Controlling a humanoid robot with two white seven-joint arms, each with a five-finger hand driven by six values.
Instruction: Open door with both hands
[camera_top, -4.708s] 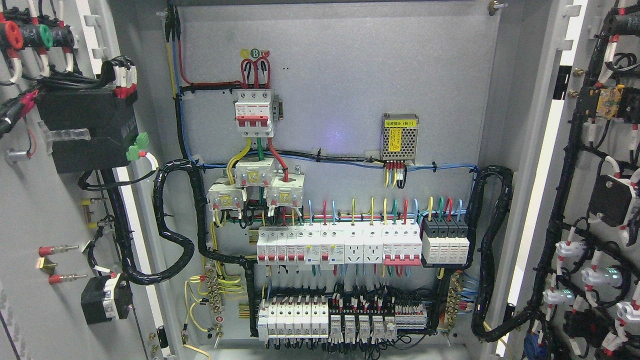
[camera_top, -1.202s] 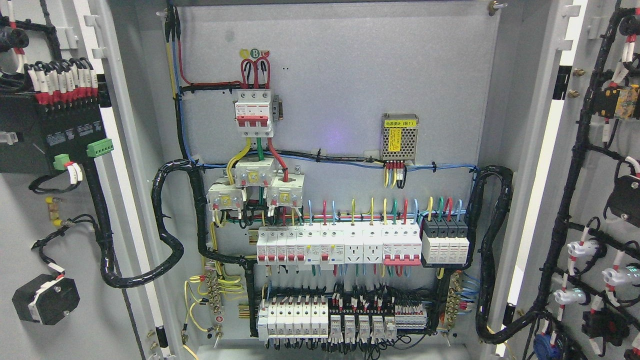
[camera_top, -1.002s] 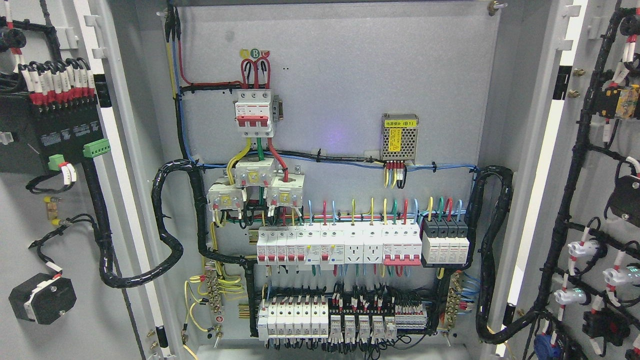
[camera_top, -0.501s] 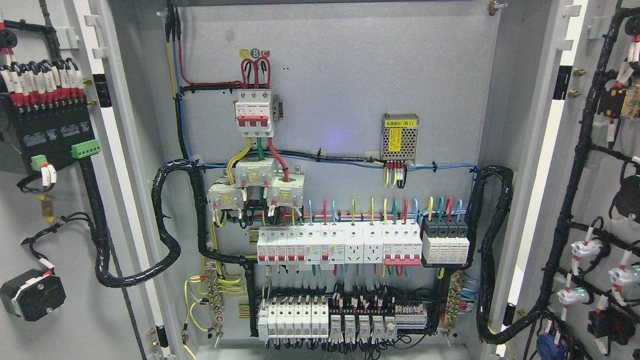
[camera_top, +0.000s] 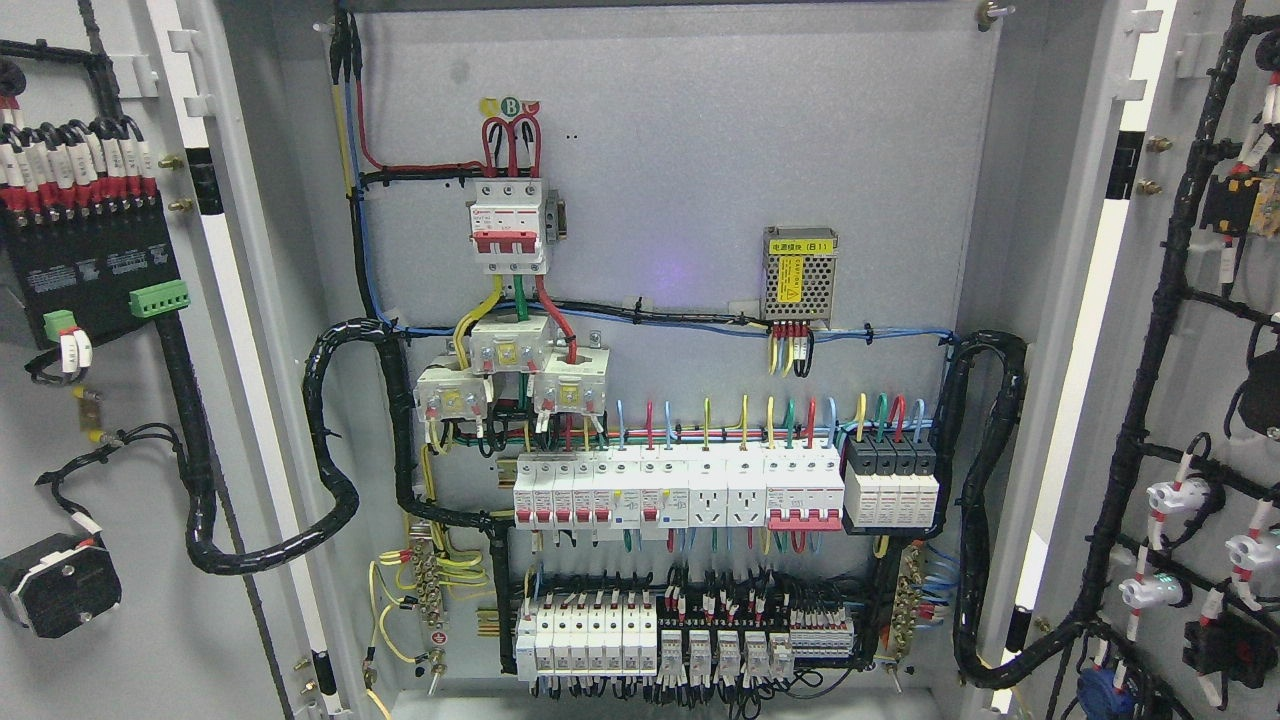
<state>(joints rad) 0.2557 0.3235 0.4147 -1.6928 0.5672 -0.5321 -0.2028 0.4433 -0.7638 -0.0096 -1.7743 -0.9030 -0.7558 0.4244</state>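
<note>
Both doors of the electrical cabinet stand open. The left door (camera_top: 110, 560) fills the left edge of the frame and the right door (camera_top: 1190, 400) the right edge, each showing its inner side with black cable looms. Between them the back panel (camera_top: 700, 150) with the breaker row (camera_top: 725, 490) is fully exposed. No robot hand is in view, so I cannot tell its state. The opening step seems almost finished; the next move probably needs only a small outward swing, or release.
</note>
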